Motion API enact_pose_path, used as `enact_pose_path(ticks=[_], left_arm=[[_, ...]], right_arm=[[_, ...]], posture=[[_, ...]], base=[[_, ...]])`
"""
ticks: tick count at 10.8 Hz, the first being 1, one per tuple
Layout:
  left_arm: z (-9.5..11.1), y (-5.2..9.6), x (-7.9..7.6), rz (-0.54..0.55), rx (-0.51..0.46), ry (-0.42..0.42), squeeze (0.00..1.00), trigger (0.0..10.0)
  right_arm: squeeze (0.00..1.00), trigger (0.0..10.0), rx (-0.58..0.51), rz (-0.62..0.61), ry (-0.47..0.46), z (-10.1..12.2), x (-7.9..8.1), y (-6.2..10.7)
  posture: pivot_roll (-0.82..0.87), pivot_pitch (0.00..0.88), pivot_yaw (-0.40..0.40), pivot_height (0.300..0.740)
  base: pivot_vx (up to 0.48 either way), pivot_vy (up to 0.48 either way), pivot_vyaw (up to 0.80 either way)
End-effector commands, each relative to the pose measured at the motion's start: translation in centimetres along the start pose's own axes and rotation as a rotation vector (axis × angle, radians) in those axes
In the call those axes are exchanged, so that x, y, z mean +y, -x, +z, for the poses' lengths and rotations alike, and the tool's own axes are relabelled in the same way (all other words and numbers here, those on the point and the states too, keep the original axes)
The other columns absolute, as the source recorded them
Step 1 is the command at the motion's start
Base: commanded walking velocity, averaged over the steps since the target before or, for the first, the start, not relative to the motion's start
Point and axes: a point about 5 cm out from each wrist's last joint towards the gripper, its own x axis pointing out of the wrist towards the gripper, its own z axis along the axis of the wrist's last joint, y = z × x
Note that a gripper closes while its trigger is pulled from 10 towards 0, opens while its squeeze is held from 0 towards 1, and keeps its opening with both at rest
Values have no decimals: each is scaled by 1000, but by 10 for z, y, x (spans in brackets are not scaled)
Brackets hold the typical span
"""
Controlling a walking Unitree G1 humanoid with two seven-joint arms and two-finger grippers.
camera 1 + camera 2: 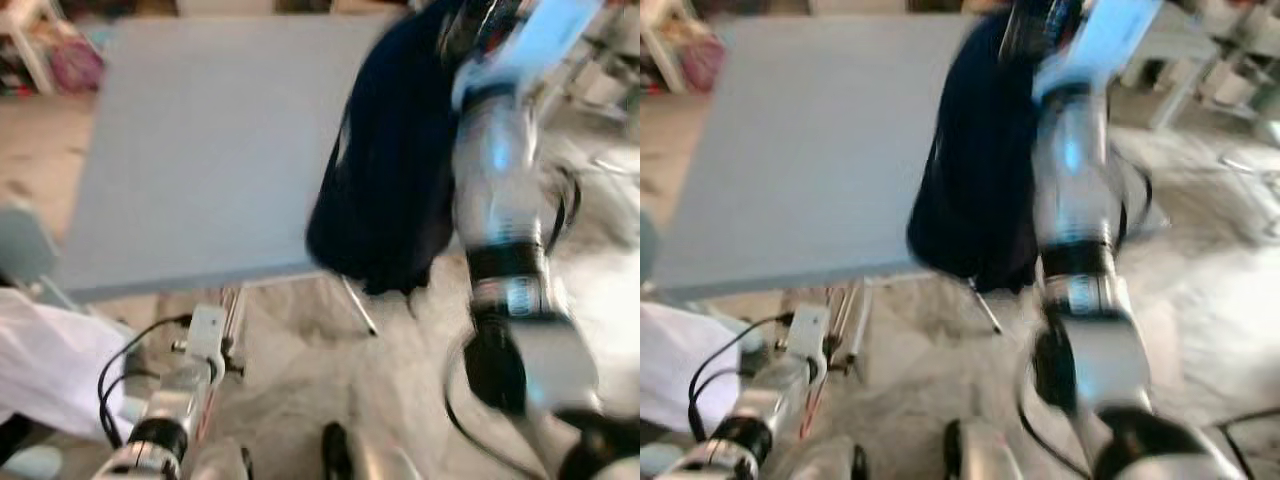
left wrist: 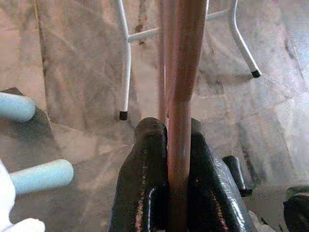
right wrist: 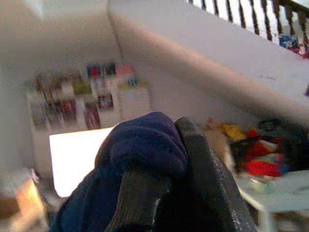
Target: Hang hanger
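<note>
My left gripper [image 2: 171,128] is shut on a reddish-brown wooden hanger bar [image 2: 183,72] that runs out between its black fingers, above the marble floor. The left arm [image 1: 170,410] sits low at the left, below the front edge of the grey table [image 1: 210,150]. A dark navy garment [image 1: 390,170] hangs over the table's right corner from my raised right arm [image 1: 500,190]. In the right wrist view my right gripper [image 3: 169,145] is shut on a bunched fold of this navy garment [image 3: 140,145]. The eye views are blurred.
White metal table legs [image 2: 126,58] stand on the floor under the table. A white cloth [image 1: 45,365] lies at the lower left beside pale blue tubes [image 2: 41,176]. A pink bag [image 1: 75,65] and white furniture sit at the far left; more white frames stand at the right.
</note>
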Motion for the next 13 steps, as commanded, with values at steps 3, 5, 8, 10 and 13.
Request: enact_pose_path(ticks=[3,5,8,10,13], left_arm=[[-7,2,2,30,3,34,0,10000],[-7,5,8,66,-41,88,0,10000],[-11,5,14,89,-24,83,0,10000],[-29,7,27,126,85,93,0,10000],[-42,9,32,114,174,106,0,10000]], right_arm=[[0,10000,-32,87,-74,8,29,-15],[0,10000,25,113,-106,-11,31,-2],[0,10000,86,119,-97,-28,24,17],[0,10000,121,97,-80,-34,12,29],[0,10000,133,73,-69,-35,7,33]], posture=[[26,98,-96,740],[33,107,-98,740],[27,120,-95,740],[17,123,-99,740],[21,119,-92,740]], base=[[0,0,0],[127,0,0],[371,0,0],[309,0,0],[0,0,0]])
